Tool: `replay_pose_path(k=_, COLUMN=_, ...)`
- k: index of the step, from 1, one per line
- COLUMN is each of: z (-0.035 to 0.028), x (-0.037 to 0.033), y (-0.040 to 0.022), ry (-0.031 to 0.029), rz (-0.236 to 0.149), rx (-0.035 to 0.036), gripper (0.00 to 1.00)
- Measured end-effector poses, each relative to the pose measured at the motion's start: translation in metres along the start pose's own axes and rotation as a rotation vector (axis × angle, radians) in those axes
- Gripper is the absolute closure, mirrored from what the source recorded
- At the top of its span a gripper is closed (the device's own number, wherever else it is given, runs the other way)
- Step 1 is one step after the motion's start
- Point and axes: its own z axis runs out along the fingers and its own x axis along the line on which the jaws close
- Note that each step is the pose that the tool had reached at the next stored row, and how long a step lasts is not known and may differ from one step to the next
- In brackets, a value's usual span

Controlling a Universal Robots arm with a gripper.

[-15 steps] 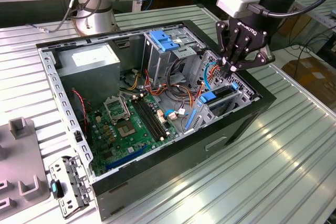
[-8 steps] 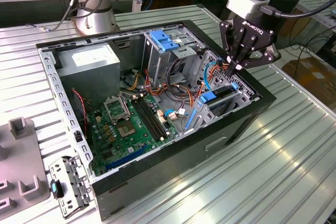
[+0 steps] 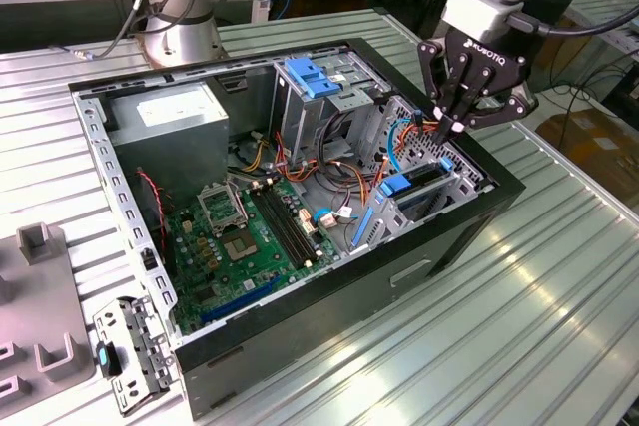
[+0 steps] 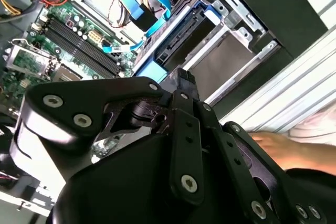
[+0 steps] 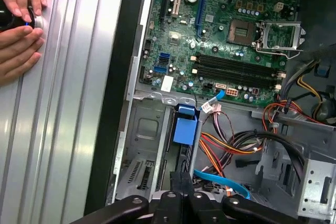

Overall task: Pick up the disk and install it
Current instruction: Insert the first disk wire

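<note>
Tool [image 3: 446,130] with fingers together, just above the disk [image 3: 417,182], upright in the drive cage [image 3: 457,190].

The arm's base [image 3: 180,22] stands at the exterior view's upper left, and its grey wrist [image 3: 486,9] comes in at the upper right, tilted downward. The gripper [image 3: 452,127] points down, its black fingers [image 4: 181,85] pressed together tip to tip.

One computer case [image 3: 469,226], one motherboard [image 3: 250,241], one power-supply box [image 3: 165,112], one gripper [image 3: 447,127], one disk [image 4: 178,43]
</note>
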Motion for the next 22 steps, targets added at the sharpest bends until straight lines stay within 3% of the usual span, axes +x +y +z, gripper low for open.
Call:
replay_pose_path(k=4, z=0.0, x=0.0004, y=-0.0021, ry=-0.0003, rz=-0.045, rx=0.0012, gripper=0.89)
replay_pose_path(k=19, z=0.0, x=0.0004, y=-0.0021, ry=-0.0004, rz=-0.054, rx=0.0015, gripper=0.89)
replay_pose_path(k=22, z=0.0, x=0.0004, y=-0.0022, ry=-0.0004, rz=-0.075, rx=0.002, gripper=0.89)
